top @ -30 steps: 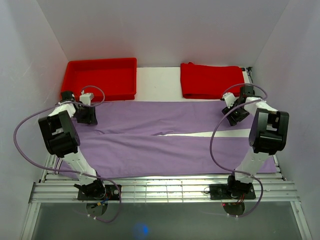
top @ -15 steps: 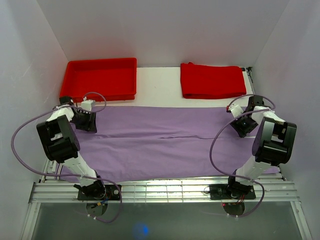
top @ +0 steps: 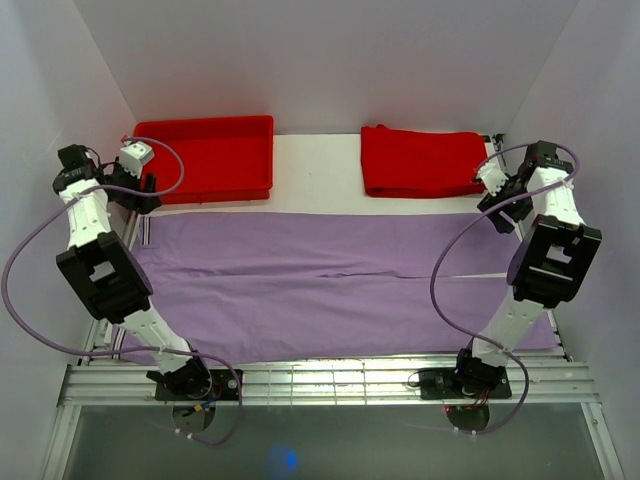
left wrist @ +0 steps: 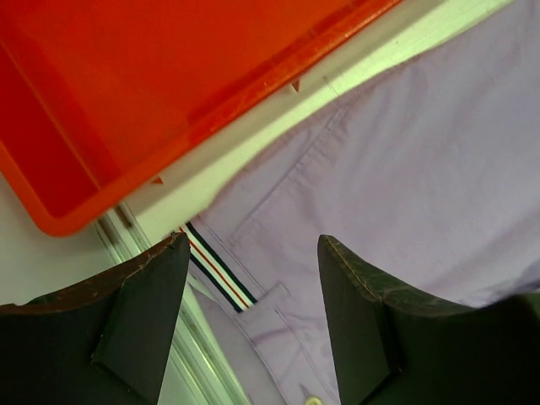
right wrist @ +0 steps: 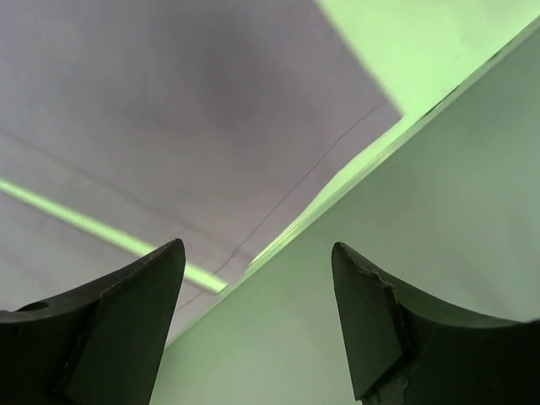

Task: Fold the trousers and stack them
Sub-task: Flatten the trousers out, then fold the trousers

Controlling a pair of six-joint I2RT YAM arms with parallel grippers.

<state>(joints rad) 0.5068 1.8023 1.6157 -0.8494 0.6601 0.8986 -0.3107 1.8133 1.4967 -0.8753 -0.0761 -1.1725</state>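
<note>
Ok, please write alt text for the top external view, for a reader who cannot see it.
Lilac trousers lie spread flat across the table. The left fingers hang open near the red tray at the far left, the right fingers open beside a folded red cloth at the far right; neither holds anything.

Trousers (top: 330,285) spread across mid-frame on the table (top: 315,170) — tray (top: 225,190) just behind, upper left; folded cloth (top: 420,160) upper right.

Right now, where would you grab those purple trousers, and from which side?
The trousers lie flat and thin, so I'd pinch the far edge at both ends, the waistband on the left, coming straight down from above; only the edges offer something to close on.
</note>
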